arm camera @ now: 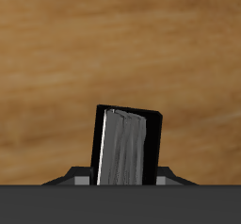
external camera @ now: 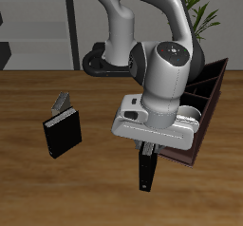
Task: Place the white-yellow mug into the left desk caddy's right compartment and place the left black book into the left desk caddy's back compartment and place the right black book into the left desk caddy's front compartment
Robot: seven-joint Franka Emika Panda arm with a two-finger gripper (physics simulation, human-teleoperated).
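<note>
Your end effector point(external camera: 145, 160) is closed on a black book point(external camera: 145, 172), which hangs upright below it, above the wooden worktop point(external camera: 38, 187). In the wrist view you see this book point(arm camera: 129, 145) between the fingers, with its grey page edge toward the camera and only bare wood behind it. I cannot tell which of the two black books it is, because a white dot is visible on both. The left desk caddy point(external camera: 213, 89) lies just behind and beside the arm, long and dark maroon-brown, running from near the held book toward the back of the worktop. The robot's wrist covers a big part of it; you can see dividers in the open part farther back, but what is inside the compartments is not clear, and the white-yellow mug cannot be made out for sure. A second black book point(external camera: 64, 134) stands on the worktop well apart from the caddy, on the other side of the arm, and a grey patterned book point(external camera: 62, 103) leans just behind it, touching or almost touching. Between the held book and these two books the worktop is open wood. The held book's lower end is close to the caddy's near end.
</note>
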